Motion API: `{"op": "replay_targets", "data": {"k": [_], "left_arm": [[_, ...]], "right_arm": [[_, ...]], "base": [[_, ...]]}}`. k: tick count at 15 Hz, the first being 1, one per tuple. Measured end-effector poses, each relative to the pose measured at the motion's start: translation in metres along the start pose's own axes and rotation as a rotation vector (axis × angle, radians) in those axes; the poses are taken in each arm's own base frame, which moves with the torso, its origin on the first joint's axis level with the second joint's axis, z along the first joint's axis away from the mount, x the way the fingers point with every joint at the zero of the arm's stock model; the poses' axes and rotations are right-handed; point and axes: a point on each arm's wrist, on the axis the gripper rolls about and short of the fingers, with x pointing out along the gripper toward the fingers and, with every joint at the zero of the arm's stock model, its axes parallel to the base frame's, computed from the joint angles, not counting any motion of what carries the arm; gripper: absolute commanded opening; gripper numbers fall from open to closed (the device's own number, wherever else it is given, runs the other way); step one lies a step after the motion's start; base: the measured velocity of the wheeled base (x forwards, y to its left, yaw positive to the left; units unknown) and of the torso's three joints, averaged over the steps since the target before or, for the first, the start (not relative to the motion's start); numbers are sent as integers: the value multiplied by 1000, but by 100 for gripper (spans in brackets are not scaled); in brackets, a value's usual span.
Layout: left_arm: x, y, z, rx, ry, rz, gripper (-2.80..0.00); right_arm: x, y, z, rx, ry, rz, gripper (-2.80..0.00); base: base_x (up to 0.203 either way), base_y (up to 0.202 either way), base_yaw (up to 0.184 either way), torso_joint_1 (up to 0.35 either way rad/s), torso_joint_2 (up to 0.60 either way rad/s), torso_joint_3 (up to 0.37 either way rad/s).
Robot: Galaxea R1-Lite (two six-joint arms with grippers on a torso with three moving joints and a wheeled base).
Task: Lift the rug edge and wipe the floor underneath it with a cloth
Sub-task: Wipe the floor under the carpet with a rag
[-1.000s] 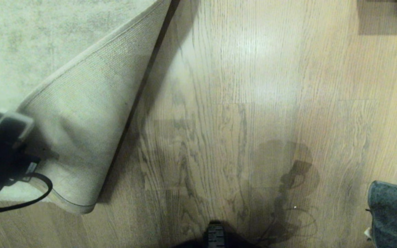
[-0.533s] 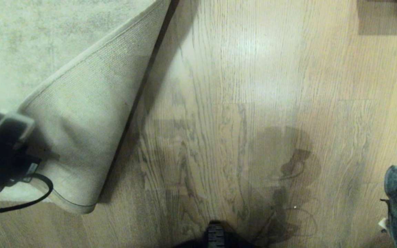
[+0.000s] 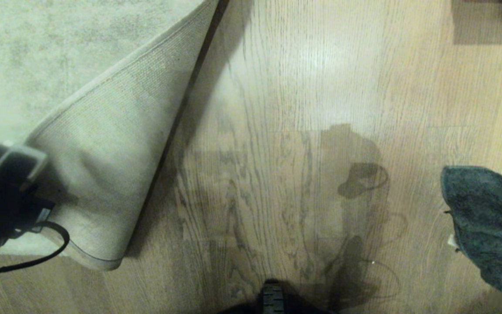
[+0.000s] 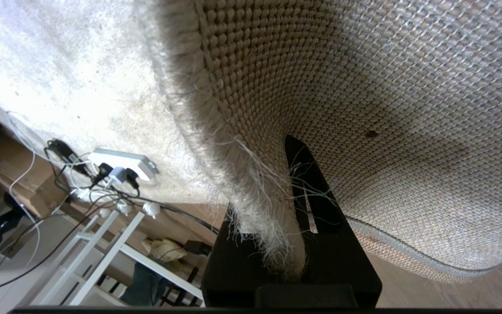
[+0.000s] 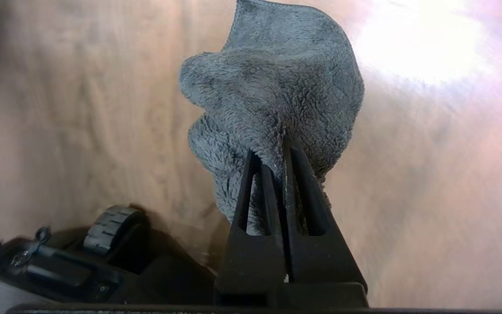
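Rug corner [image 3: 103, 174]: folded back over the rug [image 3: 37, 56], woven underside facing up, its bound border running diagonally from the top of the head view down to a curled tip near the lower left. The fold stands off the floor [image 3: 277, 109] and casts a dark shadow along its right side.

Left gripper [image 4: 296, 209]: at the lower left of the head view, at the near end of the fold. The wrist view shows its fingers [image 4: 312, 183] pinched together on the rug's frayed edge, pile on one side and weave on the other. It has firm hold of the rug edge.

Right gripper [image 5: 277, 152]: fingers pressed tight together on a bunch of the cloth [image 5: 277, 87]. The fuzzy grey-teal cloth hangs beyond the fingertips, above the wooden planks. In the head view the cloth [image 3: 486, 222] shows at the right edge, well apart from the raised rug corner; contact with the floor cannot be judged.

Floor: light brown planks with dark grain, bare between rug and cloth, crossed by shadows of the arm.

Other: power strip [image 4: 122, 159] with plugged cables lies on the rug just inside its far border, white shelf frame [image 4: 103, 244] near it
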Motion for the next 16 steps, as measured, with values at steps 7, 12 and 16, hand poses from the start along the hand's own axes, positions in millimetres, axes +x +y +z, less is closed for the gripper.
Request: {"op": "replay_targets", "data": {"k": [7,12,16], "left_arm": [[-1,-3,2,3,-11,-12,-280],[-1,-2,2,1,-11,-11,-280],[-1,-2,2,-2,-11,-9,-280]], "right_arm": [[92,11,26,-77,38,393,-280],[169,75,27,-103,35,585,-280],[238,160,18,-76,-64,618,-280]], "base": [[0,0,0,0,0,0],[0,0,0,0,0,0],[0,0,0,0,0,0]]}}
